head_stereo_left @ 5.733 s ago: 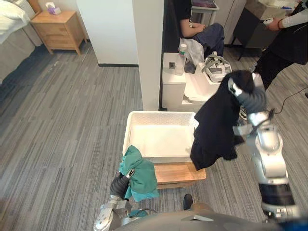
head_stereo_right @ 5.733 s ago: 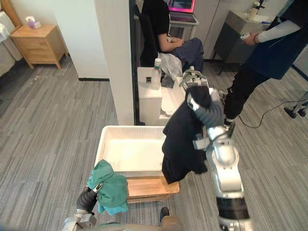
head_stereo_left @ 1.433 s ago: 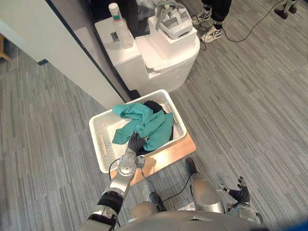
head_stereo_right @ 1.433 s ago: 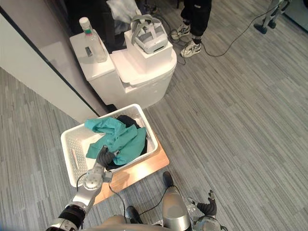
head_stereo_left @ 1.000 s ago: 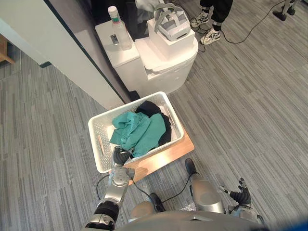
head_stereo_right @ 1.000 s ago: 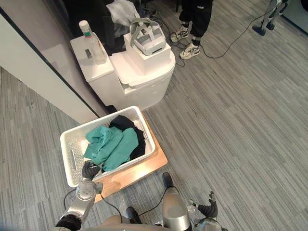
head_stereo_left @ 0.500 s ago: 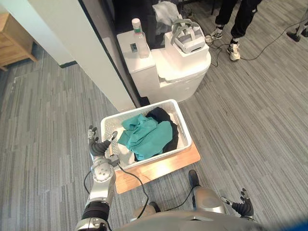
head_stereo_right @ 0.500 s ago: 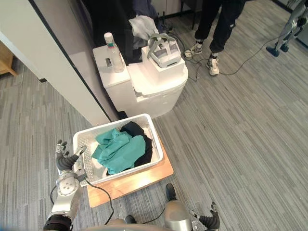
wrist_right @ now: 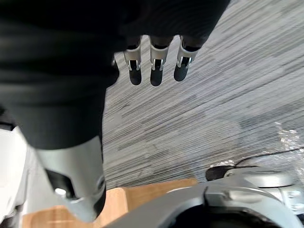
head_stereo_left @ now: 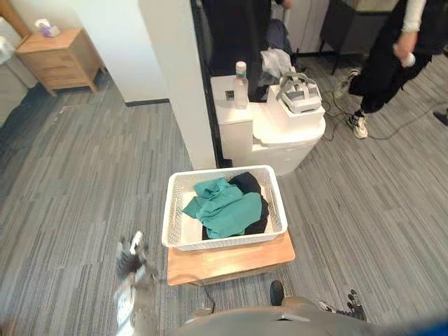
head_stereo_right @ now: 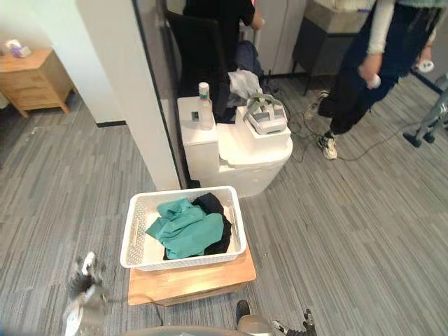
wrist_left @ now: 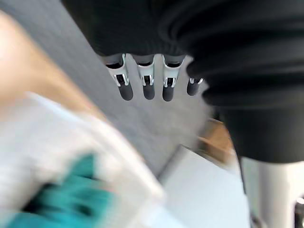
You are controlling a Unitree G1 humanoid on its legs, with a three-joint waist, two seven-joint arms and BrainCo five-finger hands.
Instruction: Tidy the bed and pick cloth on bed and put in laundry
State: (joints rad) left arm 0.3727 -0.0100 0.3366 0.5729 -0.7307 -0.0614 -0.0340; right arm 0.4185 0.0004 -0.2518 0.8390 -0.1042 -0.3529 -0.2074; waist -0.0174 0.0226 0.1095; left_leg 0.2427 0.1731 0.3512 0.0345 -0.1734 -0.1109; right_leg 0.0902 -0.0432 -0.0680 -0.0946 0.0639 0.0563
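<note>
A white laundry basket sits on a low wooden stand on the grey floor. Inside it a teal cloth lies on top of a black cloth. My left hand hangs low to the left of the basket, apart from it, blurred. In the left wrist view its fingers are straight and hold nothing, with the teal cloth past them. My right hand shows at the bottom right, its fingers straight above the bare floor.
Behind the basket stands a white cabinet with a bottle and a headset on it, next to a white pillar. A person stands at the right. A wooden nightstand is at far left.
The camera has swung, so the whole scene has shifted. My left hand has moved away from the basket's left rim. Both cloths stay in the basket.
</note>
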